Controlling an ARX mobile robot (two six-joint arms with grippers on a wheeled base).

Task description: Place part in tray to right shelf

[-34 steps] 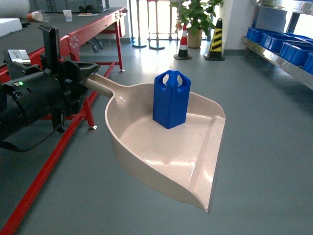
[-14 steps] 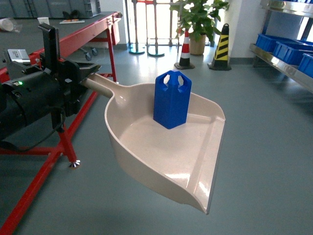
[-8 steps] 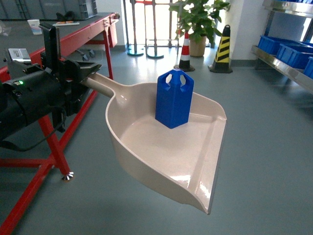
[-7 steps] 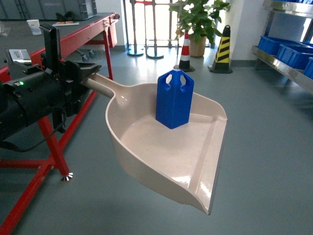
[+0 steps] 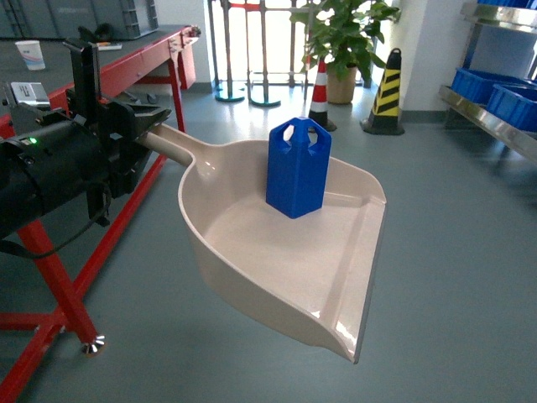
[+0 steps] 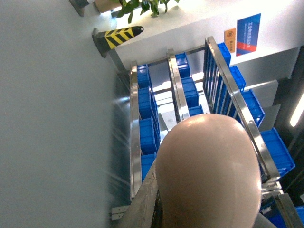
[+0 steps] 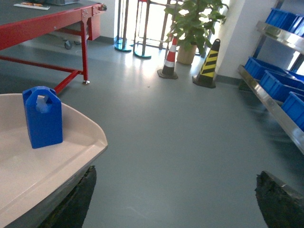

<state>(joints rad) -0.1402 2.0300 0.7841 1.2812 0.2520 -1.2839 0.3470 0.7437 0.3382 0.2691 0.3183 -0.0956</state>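
Tray lip (image 5: 369,277): nearest the head cam, flat front edge, glossy beige plastic w/ raised curved sides; held roughly level over the floor, prob. so the load doesn't slide off the open front.
Part (image 5: 297,168): bright-blue hex block, taller than wide, arched cut-outs round the top; stands upright on the tray floor toward the back, touching nothing but the tray. Smooth on smooth, so I'd guess it slips easily if the tray tips.
Tray handle (image 5: 172,144): long straight stem running back-left into the left gripper (image 5: 134,126).
Left gripper: black, clamped round the handle end, carrying the whole tray by it; left wrist cam shows the rounded beige handle end (image 6: 209,171) at the lower right, mostly floor and blue-crate shelves filling the frame.
Right gripper (image 7: 173,194): two dark finger tips at the frame's lower corners, spread wide, nothing between them; sits just beside the tray's right edge, not touching the part.
Red bench (image 5: 126,63): red steel frame, dark top, behind left arm.
Cones (image 5: 388,92): striped, by a potted plant (image 5: 340,34), far back.
Right shelf (image 5: 491,117): stainless rail w/ blue crates (image 5: 482,84), far right, well apart from the tray; part not yet delivered.
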